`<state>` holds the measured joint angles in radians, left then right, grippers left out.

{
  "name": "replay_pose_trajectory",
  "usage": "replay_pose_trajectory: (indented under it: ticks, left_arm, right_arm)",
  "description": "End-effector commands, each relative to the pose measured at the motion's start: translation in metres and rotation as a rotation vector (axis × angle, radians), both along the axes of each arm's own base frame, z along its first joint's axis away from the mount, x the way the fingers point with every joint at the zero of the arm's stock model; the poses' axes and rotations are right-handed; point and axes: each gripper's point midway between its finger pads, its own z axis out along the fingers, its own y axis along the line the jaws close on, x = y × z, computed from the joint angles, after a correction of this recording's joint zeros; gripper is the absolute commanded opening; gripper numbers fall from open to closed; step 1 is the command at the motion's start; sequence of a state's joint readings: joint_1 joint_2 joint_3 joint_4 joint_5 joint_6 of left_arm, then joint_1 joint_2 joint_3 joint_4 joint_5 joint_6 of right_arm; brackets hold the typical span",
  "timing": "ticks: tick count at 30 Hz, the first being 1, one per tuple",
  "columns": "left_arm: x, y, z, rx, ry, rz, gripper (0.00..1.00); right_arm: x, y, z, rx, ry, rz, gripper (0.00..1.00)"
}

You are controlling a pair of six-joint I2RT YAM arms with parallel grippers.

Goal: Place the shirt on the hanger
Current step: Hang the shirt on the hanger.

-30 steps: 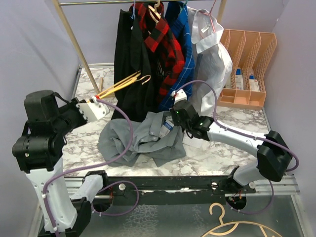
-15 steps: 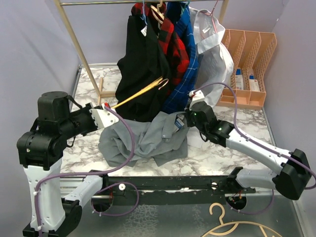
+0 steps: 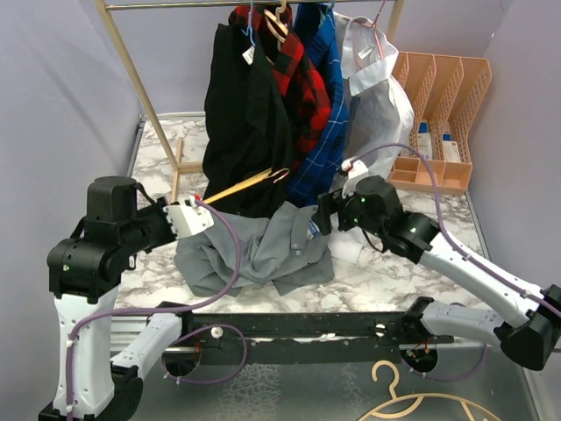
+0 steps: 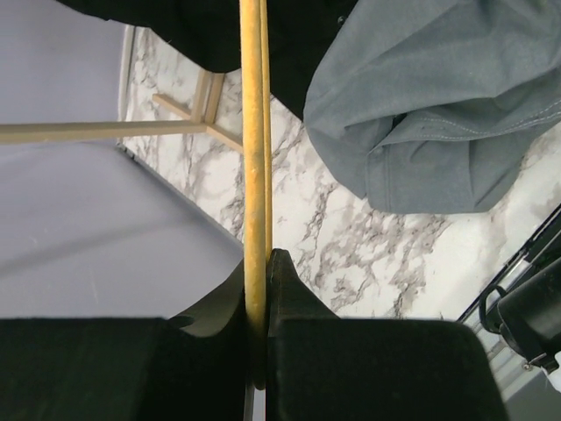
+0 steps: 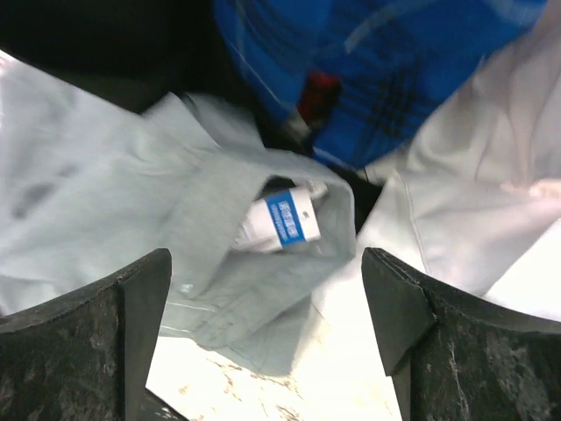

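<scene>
The light-grey shirt (image 3: 263, 250) lies crumpled on the marble table in front of the rack. Its collar (image 5: 263, 224), with a blue-and-white label, is raised and faces my right gripper (image 5: 267, 294). That gripper (image 3: 321, 216) is open just off the collar's right side, with nothing between its fingers (image 5: 145, 303). My left gripper (image 3: 200, 204) is shut on the thin yellow hanger (image 3: 250, 182), which slants up to the right with its hook in front of the black garment. In the left wrist view the hanger (image 4: 253, 158) runs straight out of the closed jaws, past the shirt's edge (image 4: 421, 105).
A wooden clothes rack (image 3: 131, 70) at the back carries a black garment (image 3: 245, 105), red and blue plaid shirts and a white shirt (image 3: 377, 96). An orange desk organizer (image 3: 438, 123) stands at the back right. A pale tan hanger (image 3: 412, 399) lies below the table's front rail.
My right gripper has opened and let go of the shirt's collar, drawing back to the right. My left arm has carried the hanger right and lower, toward the shirt.
</scene>
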<state>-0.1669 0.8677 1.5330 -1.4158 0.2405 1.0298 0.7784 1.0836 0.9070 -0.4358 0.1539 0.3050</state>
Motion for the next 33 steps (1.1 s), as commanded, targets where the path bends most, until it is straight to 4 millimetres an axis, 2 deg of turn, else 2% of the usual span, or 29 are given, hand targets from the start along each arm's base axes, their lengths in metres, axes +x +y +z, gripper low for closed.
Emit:
replay_pose_trajectory:
  ticks: [1,2,4,8,12,17,19,23,27,33]
  left_arm:
    - [-0.009,0.012,0.018,0.025,-0.071,0.05,0.0]
    - [-0.01,0.014,0.02,0.028,-0.083,0.061,0.0]
    - [-0.014,0.018,0.024,0.027,-0.102,0.08,0.0]
    - [-0.019,0.024,0.03,0.022,-0.131,0.121,0.0]
    - [-0.025,0.027,0.032,0.017,-0.147,0.145,0.0]
    - [-0.027,0.029,0.031,0.009,-0.147,0.159,0.0]
    - [-0.028,0.028,0.034,0.001,-0.156,0.161,0.0]
    - [-0.034,0.03,0.046,-0.011,-0.203,0.167,0.0]
    - [-0.05,0.027,0.046,-0.024,-0.248,0.123,0.0]
    - [-0.056,0.019,0.033,-0.067,-0.219,0.093,0.0]
  right_arm:
    - [0.002,0.022,0.114,0.212,-0.209,0.098,0.9]
    - [0.007,0.027,0.13,0.239,-0.236,0.1,0.9]
    - [0.02,0.04,0.151,0.268,-0.257,0.091,0.91]
    - [0.041,0.079,0.172,0.327,-0.253,0.135,0.92]
    - [0.052,0.106,0.166,0.354,-0.237,0.155,0.93]
    - [0.067,0.123,0.136,0.32,-0.209,0.138,0.95]
    - [0.078,0.123,0.124,0.277,-0.215,0.096,0.95]
    - [0.103,0.104,0.115,0.179,-0.288,-0.036,0.96]
    - [0.121,0.088,0.126,0.089,-0.405,-0.102,0.97]
    - [0.146,0.057,0.131,-0.019,-0.454,-0.298,0.98]
